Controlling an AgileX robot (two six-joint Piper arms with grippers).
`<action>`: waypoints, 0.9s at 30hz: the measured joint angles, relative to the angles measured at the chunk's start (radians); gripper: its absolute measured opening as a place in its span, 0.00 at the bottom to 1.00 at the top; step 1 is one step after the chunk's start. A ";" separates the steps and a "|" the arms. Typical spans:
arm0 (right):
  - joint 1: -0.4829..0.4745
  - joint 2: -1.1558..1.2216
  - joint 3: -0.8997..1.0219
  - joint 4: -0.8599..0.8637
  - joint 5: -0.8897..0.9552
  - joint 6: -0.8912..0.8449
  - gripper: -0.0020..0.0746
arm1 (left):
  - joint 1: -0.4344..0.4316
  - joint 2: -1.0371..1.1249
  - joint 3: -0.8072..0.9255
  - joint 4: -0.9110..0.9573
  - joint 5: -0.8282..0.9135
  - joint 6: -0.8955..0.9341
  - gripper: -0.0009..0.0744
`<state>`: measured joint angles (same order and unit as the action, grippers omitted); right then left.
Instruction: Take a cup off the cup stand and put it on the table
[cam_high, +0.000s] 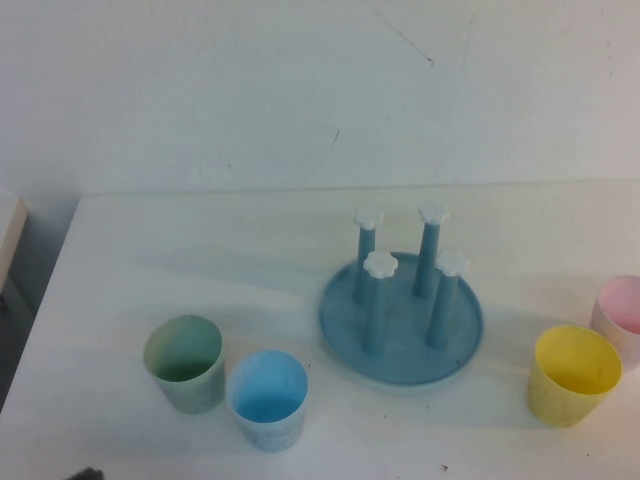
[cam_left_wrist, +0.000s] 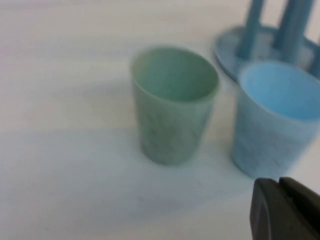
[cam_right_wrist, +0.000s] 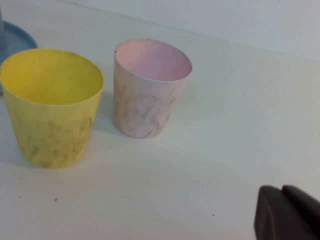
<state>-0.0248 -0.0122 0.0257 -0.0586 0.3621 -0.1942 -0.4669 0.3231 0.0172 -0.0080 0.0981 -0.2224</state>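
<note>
1. Left end effector (cam_left_wrist: 282, 210), closed and empty, hangs off the tabletop's (cam_high: 150, 260) near edge, left side; right end effector (cam_right_wrist: 287, 212), closed and empty, hangs off the near right.
2. The cup (cam_high: 267, 398) stands upright by the near edge, beside the green cup (cam_high: 185, 362).
3. Stand (cam_high: 401, 318), mid-tabletop: all 4 pegs bare.
4. Judged: task done, nothing left.

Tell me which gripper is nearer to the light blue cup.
Left. The left gripper, shut, sits just in front of the light blue cup and green cup. The right gripper, shut, is to the right of the cup stand, by the yellow cup and pink cup.
</note>
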 joint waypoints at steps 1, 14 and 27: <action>0.000 0.000 0.000 0.000 0.000 0.000 0.02 | 0.051 -0.002 0.004 0.016 -0.045 0.000 0.01; 0.000 0.000 0.000 0.000 0.000 0.000 0.02 | 0.526 -0.289 0.009 0.052 -0.067 0.000 0.01; 0.000 0.000 0.000 0.000 0.000 -0.002 0.02 | 0.594 -0.331 0.010 -0.011 0.218 0.036 0.01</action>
<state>-0.0248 -0.0122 0.0257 -0.0586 0.3621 -0.1959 0.1276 -0.0080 0.0271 -0.0188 0.3156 -0.1863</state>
